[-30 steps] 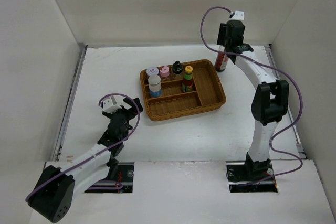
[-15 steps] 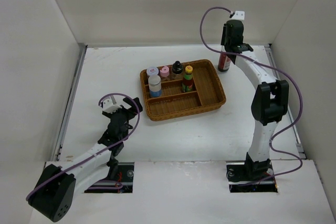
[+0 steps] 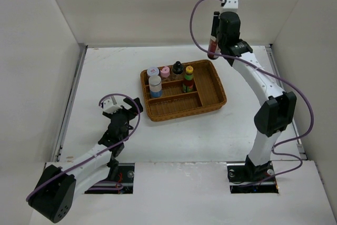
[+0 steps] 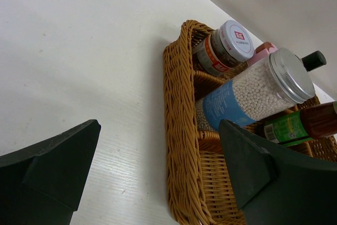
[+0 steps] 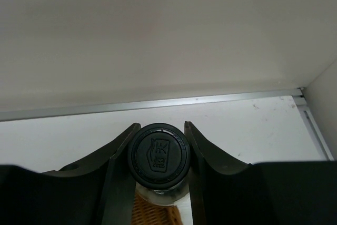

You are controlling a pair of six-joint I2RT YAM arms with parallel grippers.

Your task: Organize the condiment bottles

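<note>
the right gripper (image 3: 217, 39) is clamped on the cap end of the tall dark red bottle (image 5: 159, 154), which hangs upright above the wicker tray's (image 3: 218, 80) far right corner, with the tray's bare right compartment just nearward. the left gripper (image 4: 158, 156) gapes empty, just off the tray's near left.

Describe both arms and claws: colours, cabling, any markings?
The left arm and right arm both have white link shells with black joint housings. A purple cable loops loosely along each. The left claw and right claw have black, wedge-shaped fingers, with a white block at each wrist. No markings are visible on them.
</note>
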